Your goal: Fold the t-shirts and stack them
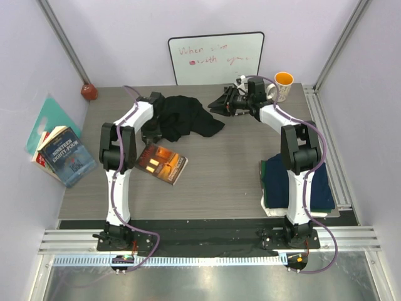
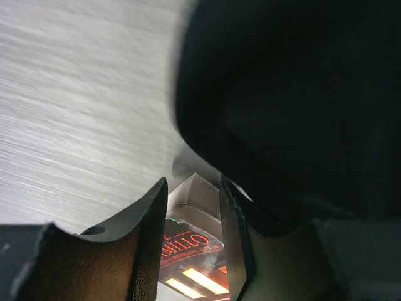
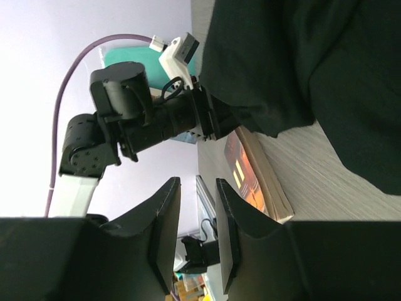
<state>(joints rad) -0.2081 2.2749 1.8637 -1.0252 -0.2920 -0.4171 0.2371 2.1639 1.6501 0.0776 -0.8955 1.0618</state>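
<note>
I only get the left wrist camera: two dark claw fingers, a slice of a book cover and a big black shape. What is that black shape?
Observer: Seen from above, it is a crumpled black cloth t-shirt, unfolded, lying at the far middle of the grey wooden table.
Operator: And where is the other arm?
Observer: The right claw hovers just right of that shirt, holding nothing.
Operator: Are any shirts finished?
Observer: Yes, a stack of folded cloth shirts, navy on top, sits at the table's near right corner.
</note>
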